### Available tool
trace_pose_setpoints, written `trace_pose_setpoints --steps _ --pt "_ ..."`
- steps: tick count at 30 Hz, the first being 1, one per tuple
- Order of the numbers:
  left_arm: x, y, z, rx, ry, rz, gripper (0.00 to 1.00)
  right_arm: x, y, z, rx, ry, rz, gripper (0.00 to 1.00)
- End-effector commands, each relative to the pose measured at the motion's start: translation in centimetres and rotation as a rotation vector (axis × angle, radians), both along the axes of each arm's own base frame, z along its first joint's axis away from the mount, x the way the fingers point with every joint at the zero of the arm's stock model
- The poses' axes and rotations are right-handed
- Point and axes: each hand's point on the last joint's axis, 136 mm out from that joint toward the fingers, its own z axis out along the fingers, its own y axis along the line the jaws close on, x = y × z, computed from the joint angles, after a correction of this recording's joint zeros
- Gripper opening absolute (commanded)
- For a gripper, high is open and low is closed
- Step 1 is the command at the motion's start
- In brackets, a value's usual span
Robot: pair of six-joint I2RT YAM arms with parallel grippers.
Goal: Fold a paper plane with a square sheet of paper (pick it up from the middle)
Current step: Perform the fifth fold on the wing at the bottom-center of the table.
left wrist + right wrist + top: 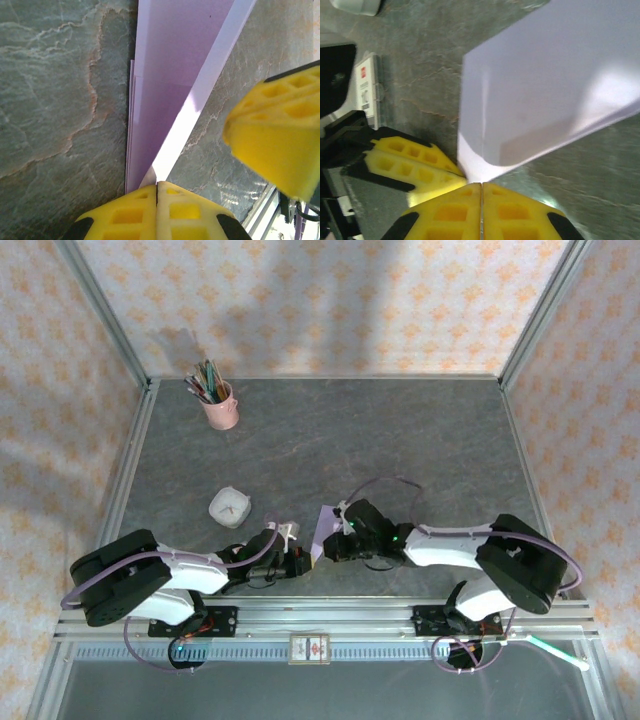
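Left gripper, jaws pressed together, pinches the narrow end of the folded lavender paper; the pinched tip is hidden between its pads. Right gripper, still closing, is at the same end just beside it. The paper's far end is cut off in both wrist views. A small white clock, too small to make out clearly, sits left of the paper.

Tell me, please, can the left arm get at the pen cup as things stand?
Probably not yet: the left fingers are shut on the paper, and the right fingers are still closing. Nothing else blocks the cup.
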Motion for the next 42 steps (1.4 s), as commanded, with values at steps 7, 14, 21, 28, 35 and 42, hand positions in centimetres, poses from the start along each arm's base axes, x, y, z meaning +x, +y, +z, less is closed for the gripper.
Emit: trace_pose_setpoints --steps 7,14,21,28,35,42 --pt "-3.6 3.9 -5.3 0.195 0.177 -0.018 0.0 -0.1 1.8 0.0 0.072 0.021 -0.006 0.06" --pt "-3.8 4.0 -5.4 0.199 0.183 -0.025 0.0 0.0 2.1 -0.7 0.054 0.025 0.01 0.06" --pt "-3.9 4.1 -5.5 0.202 0.185 -0.026 0.0 0.8 2.3 -1.5 -0.001 -0.001 0.019 0.04" --pt "-4.0 4.2 -5.6 0.212 0.184 -0.033 0.0 1.4 2.3 -2.2 -0.04 -0.007 0.019 0.04" --pt "-4.2 4.7 -6.1 0.243 0.193 -0.04 0.0 2.0 2.0 -3.0 -0.081 0.0 0.007 0.03" --pt "-5.1 5.4 -7.0 0.268 0.236 -0.036 0.0 2.8 1.2 -3.8 -0.122 0.025 -0.03 0.03"
